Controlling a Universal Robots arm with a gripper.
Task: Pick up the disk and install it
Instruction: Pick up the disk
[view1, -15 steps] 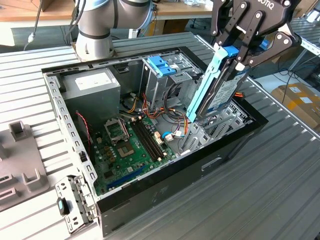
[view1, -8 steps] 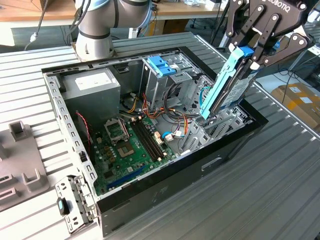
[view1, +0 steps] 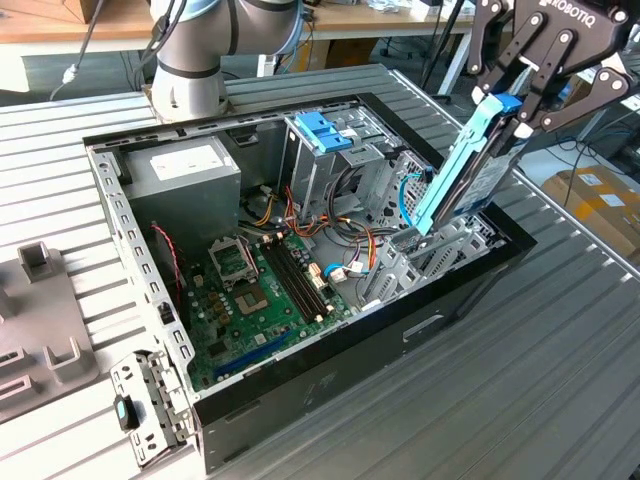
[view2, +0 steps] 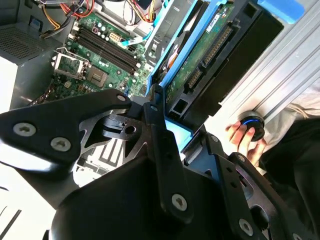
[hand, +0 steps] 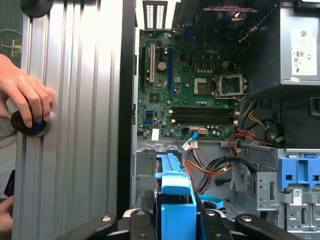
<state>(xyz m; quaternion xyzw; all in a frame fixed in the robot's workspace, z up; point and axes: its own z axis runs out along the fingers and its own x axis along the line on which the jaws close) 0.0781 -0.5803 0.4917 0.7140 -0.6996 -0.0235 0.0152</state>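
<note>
In the exterior view, from its left, I observe the open black metal computer case (view1: 330, 385) with its green motherboard (view1: 260, 290). At the right end, my black gripper (view1: 515, 112) is clenched on the silver-grey rectangular disk with blue plastic rails (view1: 462, 178), which is tilted over the case.

A robotics lab: an opened computer case (view1: 330, 385) on a ribbed aluminium table (view1: 530, 400), wooden workbench (view1: 60, 25) behind.

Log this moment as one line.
gripper: shut on disk | disk: tilted, lower end at computer case, exterior view's right | state: not yet seated
</note>
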